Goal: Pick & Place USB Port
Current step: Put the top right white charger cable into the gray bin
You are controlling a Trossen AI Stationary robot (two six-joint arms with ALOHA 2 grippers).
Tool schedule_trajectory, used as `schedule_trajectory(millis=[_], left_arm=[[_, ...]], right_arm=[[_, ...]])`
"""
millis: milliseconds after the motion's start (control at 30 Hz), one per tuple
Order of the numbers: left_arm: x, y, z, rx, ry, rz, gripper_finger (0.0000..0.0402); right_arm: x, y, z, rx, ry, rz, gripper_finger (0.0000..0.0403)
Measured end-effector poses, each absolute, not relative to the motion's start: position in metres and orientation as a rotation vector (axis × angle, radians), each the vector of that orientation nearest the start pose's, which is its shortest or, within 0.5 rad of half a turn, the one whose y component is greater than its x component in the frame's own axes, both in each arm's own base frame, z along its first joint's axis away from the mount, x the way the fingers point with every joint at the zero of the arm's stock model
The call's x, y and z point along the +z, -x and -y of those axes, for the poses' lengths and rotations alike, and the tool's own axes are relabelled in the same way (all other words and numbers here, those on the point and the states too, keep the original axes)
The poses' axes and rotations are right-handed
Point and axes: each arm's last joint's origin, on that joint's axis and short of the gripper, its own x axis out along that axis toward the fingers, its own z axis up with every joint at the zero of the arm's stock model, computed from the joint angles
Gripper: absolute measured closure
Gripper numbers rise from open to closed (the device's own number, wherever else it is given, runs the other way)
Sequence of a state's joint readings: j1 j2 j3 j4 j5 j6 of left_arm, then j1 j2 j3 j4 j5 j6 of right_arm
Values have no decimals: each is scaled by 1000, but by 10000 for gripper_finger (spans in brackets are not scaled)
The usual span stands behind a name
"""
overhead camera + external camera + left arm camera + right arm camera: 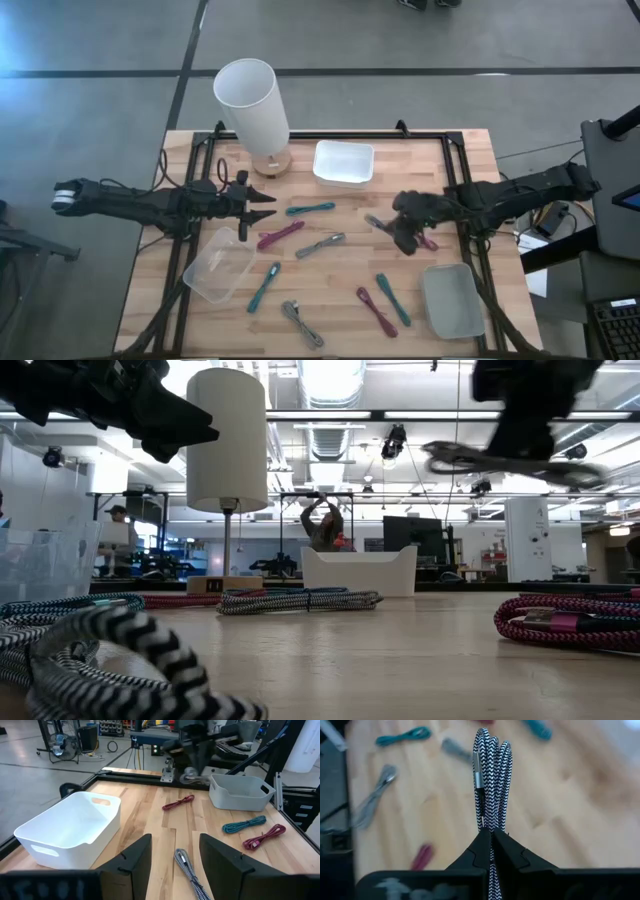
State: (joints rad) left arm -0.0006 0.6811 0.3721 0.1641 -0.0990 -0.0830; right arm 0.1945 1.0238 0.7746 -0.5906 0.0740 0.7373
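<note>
Striped black-and-white cable (490,775) fills the right wrist view, its coil pinched near its middle between the fingers of the right end effector (408,236), which is clenched on it and carrying it clear of the tabletop (340,310), so nothing drags. From above, that end effector sits at about three o'clock. The grey bin (452,300) lies just beyond at five o'clock, a likely drop spot, I'd judge. Over at nine o'clock the left end effector (262,206) hangs spread and empty, parked out of the way. Teal, magenta and grey cables are scattered across the middle, near the white bin (343,163) at twelve.
</note>
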Motion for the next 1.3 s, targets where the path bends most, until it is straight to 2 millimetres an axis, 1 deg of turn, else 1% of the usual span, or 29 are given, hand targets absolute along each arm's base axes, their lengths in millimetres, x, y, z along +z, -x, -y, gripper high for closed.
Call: schedule_trajectory(millis=[200, 367, 467, 567, 733, 800, 933, 1133, 1300], left_arm=[[238, -162, -3, 104, 75, -142, 232], [238, -163, -3, 105, 77, -146, 232], [238, -163, -3, 105, 84, -144, 232], [238, -163, -3, 106, 99, -143, 232], [238, -163, -3, 106, 99, -143, 232], [238, -163, -3, 106, 100, -143, 232], [238, -163, -3, 106, 100, -143, 232], [238, -163, -3, 106, 100, -143, 232], [238, -163, -3, 106, 100, -143, 232]], right_arm=[[255, -174, -73, -186, -798, -938, 394], [256, -159, -106, -120, -872, -1000, 394], [259, -148, -122, -129, -942, -999, 394], [257, -135, -135, -167, -1023, -1028, 394], [242, -115, -149, -358, -1112, -1139, 394], [238, -111, -156, -398, -1131, -1160, 394], [233, -106, -167, -423, -1127, -1208, 394], [214, -99, -184, -530, -1104, -1408, 394], [202, -102, -190, -584, -1039, -1378, 394]])
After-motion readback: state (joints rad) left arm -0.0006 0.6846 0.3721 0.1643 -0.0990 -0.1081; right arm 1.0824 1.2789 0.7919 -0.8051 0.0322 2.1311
